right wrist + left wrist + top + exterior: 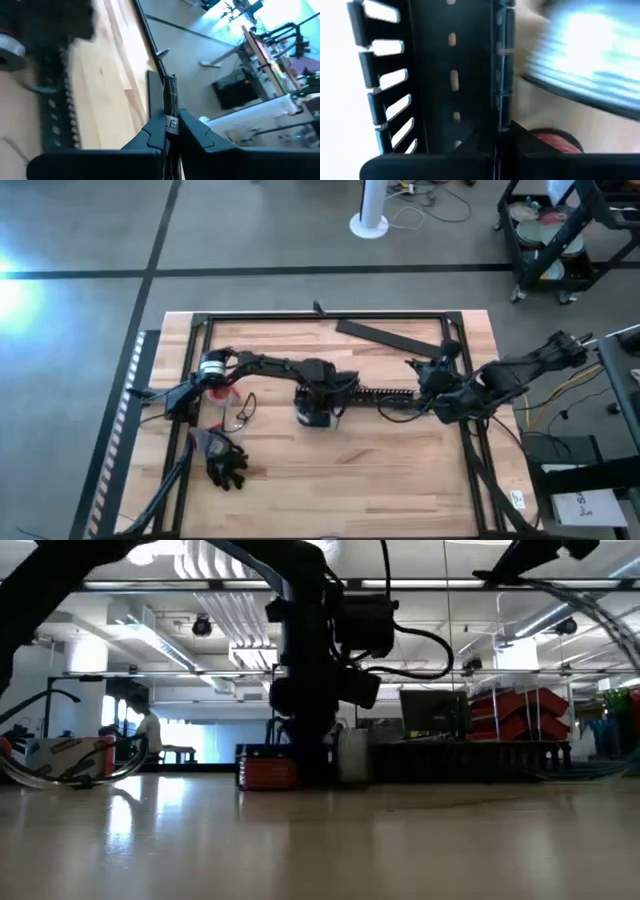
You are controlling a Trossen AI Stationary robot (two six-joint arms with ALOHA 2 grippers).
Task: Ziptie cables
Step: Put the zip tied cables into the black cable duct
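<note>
The long black comb-toothed duct (385, 393) lies flat at mid-table. My left gripper (338, 394) is shut at its left end; the left wrist view looks down at the duct (452, 80). My right gripper (418, 366) is over the duct's right end, shut on a thin dark cable (171, 95) with white lettering. A thin black wire loop (243, 409) lies on the table at the left, also seen in the low view (60, 775). More black cable (400, 412) loops by the duct's right end. The ziptie is out of view. My left gripper pinches the duct's slotted side wall (501, 112) between its two fingers, at the duct's left end. The fingers reach down from above to the duct, which rests flat on the table. My right gripper pinches the dark cable (171, 114) between its two fingertips. A short end (171, 80) sticks out past the fingers, in line with them. What the rest of the cable does behind the fingers is hidden.
A wide flat black bar (390, 332) lies at the back right. A red-and-black part (265, 772) sits beside my left gripper. A black glove-like heap (226, 466) lies at the front left. A black frame rail (320, 317) borders the table.
</note>
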